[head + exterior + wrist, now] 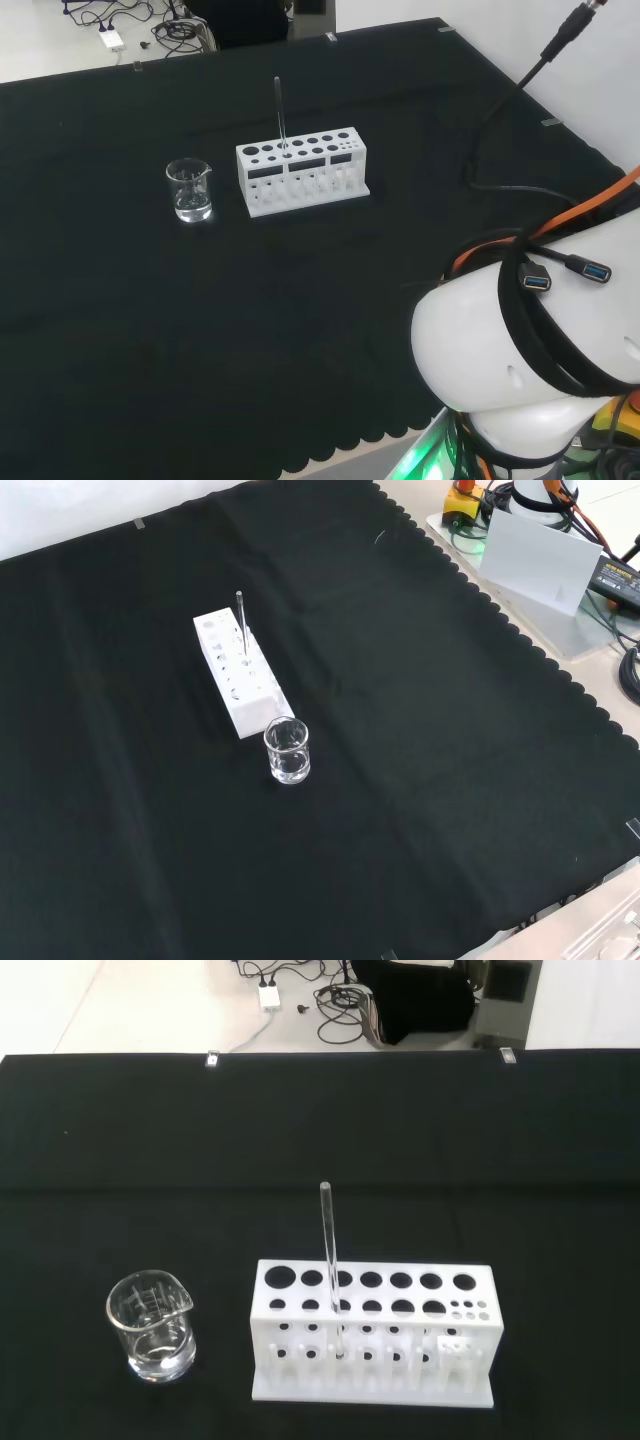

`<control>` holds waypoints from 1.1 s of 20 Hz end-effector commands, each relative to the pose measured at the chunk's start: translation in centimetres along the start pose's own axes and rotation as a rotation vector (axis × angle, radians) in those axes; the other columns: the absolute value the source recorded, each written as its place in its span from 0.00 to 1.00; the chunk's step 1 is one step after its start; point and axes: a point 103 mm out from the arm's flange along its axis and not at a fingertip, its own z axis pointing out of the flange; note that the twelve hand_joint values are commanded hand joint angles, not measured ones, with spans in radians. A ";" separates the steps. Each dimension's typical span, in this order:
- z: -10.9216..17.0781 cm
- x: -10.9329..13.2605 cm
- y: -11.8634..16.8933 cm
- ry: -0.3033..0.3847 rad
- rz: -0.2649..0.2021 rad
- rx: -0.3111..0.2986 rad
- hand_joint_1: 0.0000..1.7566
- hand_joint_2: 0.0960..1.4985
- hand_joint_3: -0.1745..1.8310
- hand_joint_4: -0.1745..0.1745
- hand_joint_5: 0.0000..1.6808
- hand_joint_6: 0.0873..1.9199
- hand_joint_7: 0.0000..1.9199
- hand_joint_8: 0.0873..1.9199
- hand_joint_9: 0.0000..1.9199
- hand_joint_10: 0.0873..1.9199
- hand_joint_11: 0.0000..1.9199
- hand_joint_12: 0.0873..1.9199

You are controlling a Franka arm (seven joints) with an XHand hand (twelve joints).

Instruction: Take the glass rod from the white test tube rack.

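On the black cloth (pixel 150 320) in your head view, the white test tube rack (pixel 303 172) stood as your landmark, with the glass rod (pixel 280 112) rising nearly upright from a hole toward the rack's left end, in its nearer row. You had a small clear glass beaker (pixel 189 190) just left of the rack, apart from it, and the arm's white link (pixel 520 345) sat well to the rack's lower right.

From your front view, the rack (pixel 240 672) ran at a slant, and the rod (pixel 241 621) stood in it toward the near end. The beaker (pixel 287 750) stood just beside the rack's near end, very close to it; you could not tell whether they touched.

Through your wrist view, the rack (pixel 374 1332) lay broadside, the rod (pixel 328 1250) standing up out of a hole near the beaker-side end. The beaker (pixel 151 1326) stood beside that end, apart from the rack. As for the hand's fingers, you could not tell how they were set.
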 end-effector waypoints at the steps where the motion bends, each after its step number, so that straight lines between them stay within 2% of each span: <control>1: 4.3 1.6 6.8 0.009 -0.051 0.045 0.46 0.73 0.00 0.00 0.16 0.00 0.08 0.43 0.17 0.40 0.17 0.69; 9: 6.7 2.3 9.3 -0.001 -0.076 0.087 0.46 0.74 0.00 0.00 0.16 0.00 0.09 0.43 0.17 0.40 0.17 0.69; 17: 10.5 2.7 11.5 -0.003 -0.084 0.131 0.45 0.74 0.00 0.00 0.16 0.00 0.09 0.43 0.17 0.40 0.17 0.69; 22: 11.4 3.0 12.3 -0.001 -0.091 0.134 0.45 0.75 0.00 0.00 0.16 0.00 0.09 0.43 0.17 0.40 0.17 0.69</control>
